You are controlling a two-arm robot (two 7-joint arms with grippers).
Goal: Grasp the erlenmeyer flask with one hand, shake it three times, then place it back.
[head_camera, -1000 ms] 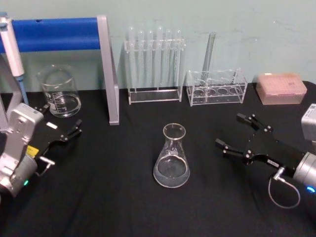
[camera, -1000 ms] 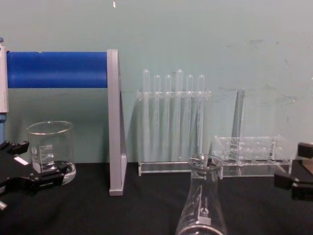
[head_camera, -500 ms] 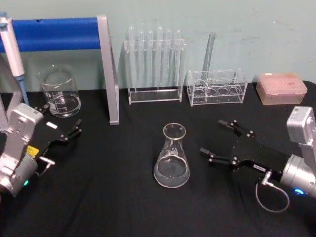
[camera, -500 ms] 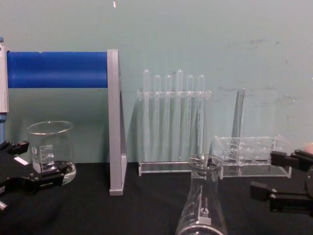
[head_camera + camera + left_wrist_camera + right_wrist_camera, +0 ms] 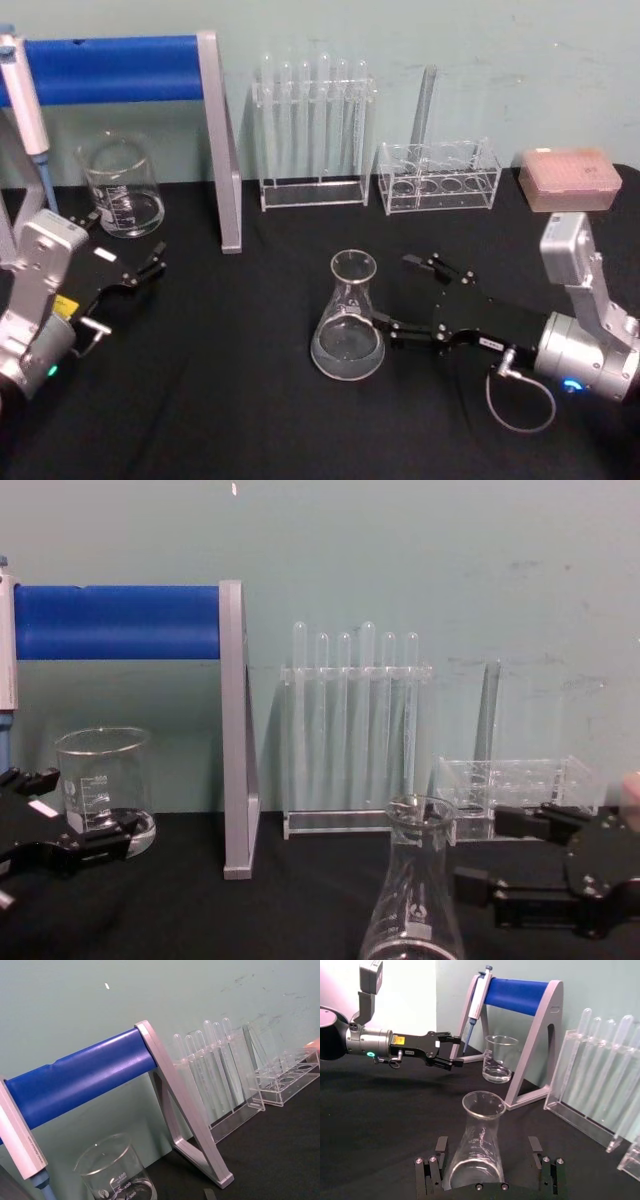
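Reach | we brought the right gripper (image 5: 395,294) in from well apart, jaws wide, tips beside the clear glass conical flask (image 5: 348,320) | left gripper (image 5: 150,263) parked, open | grasp pending.

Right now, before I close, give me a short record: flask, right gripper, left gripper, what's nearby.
flask: flask upright on the black table, centre front
right gripper: right gripper open, jaws just short of the flask, not closed on it
left gripper: left gripper open, parked on the robot's left by the beaker
behind: test tube rack, apart from the flask
grasp: not yet made
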